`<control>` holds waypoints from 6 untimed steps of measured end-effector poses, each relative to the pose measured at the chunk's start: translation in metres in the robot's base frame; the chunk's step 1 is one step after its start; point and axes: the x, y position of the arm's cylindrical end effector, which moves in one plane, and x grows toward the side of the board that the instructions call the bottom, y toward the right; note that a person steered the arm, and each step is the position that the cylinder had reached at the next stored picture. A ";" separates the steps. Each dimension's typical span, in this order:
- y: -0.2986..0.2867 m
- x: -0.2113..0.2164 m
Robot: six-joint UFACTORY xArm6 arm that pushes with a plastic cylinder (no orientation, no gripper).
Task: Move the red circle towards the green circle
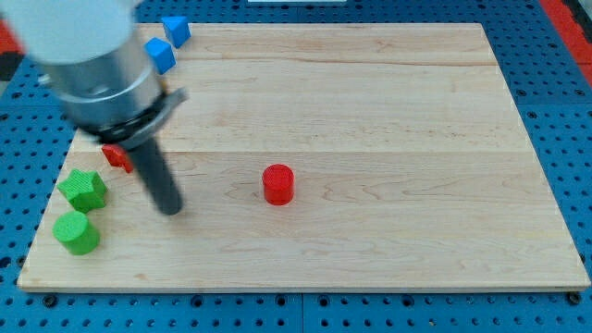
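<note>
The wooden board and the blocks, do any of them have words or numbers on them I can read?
None: no words, numbers, labels or signs can be read anywhere in the camera view.
The wooden board is bare wood.
The red circle, green circle, green star-like block, two blue blocks and the small red block behind the rod are plain.
My tip and the arm above it carry no readable marking.

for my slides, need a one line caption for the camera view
My tip is left of the red circle, between it and the green circle at the board's lower left.
</note>
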 end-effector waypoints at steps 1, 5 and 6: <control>0.069 -0.048; 0.085 0.036; 0.072 0.032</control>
